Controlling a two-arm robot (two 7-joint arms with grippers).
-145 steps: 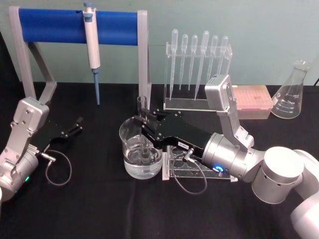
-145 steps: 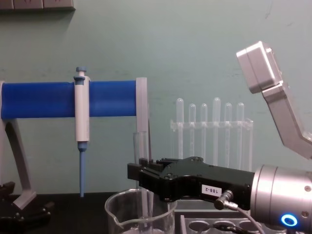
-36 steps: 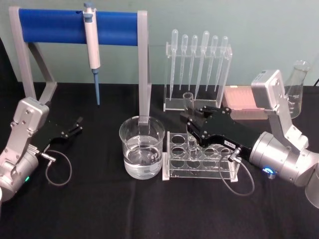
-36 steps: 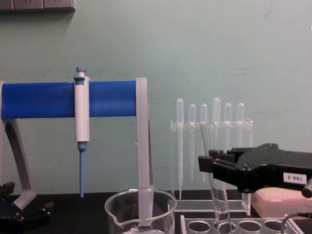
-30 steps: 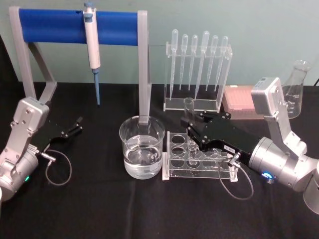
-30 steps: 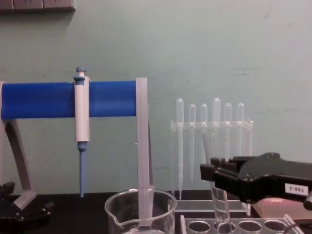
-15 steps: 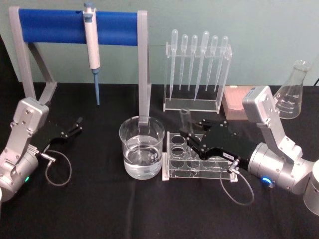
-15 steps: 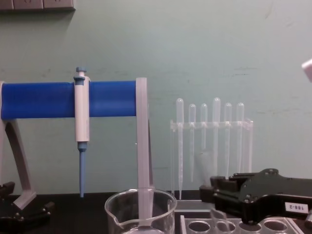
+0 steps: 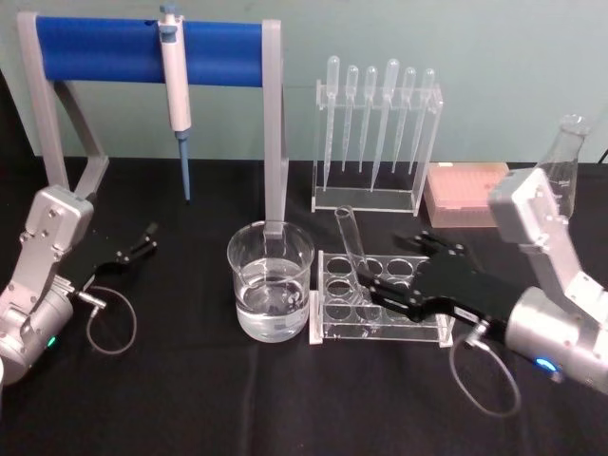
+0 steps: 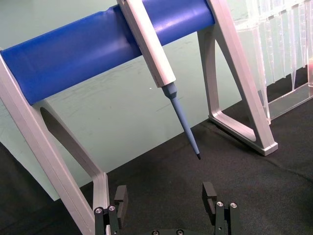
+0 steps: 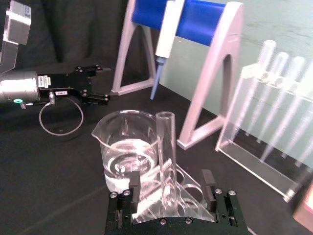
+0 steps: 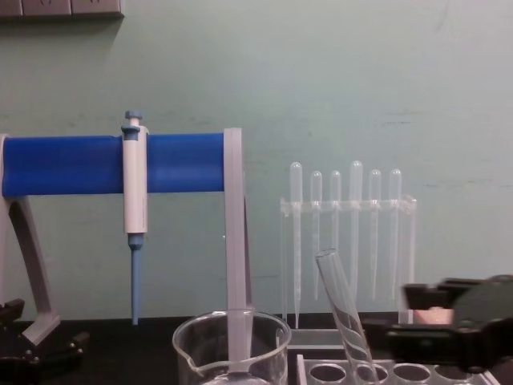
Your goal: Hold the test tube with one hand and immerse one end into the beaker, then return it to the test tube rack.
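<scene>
Pale green wall [image 12: 337, 80] behind the whole setup, plain, evenly lit. Black cloth-covered tabletop [image 9: 237, 399] under everything, matte, slightly wrinkled. Pale panel edges [image 12: 60, 7] on the wall at top, high above and well apart from the right hand [image 9: 380, 288].

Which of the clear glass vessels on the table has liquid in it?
The wide beaker left of the clear rack holds liquid. The leaning test tube and the flask at far right look empty.
</scene>
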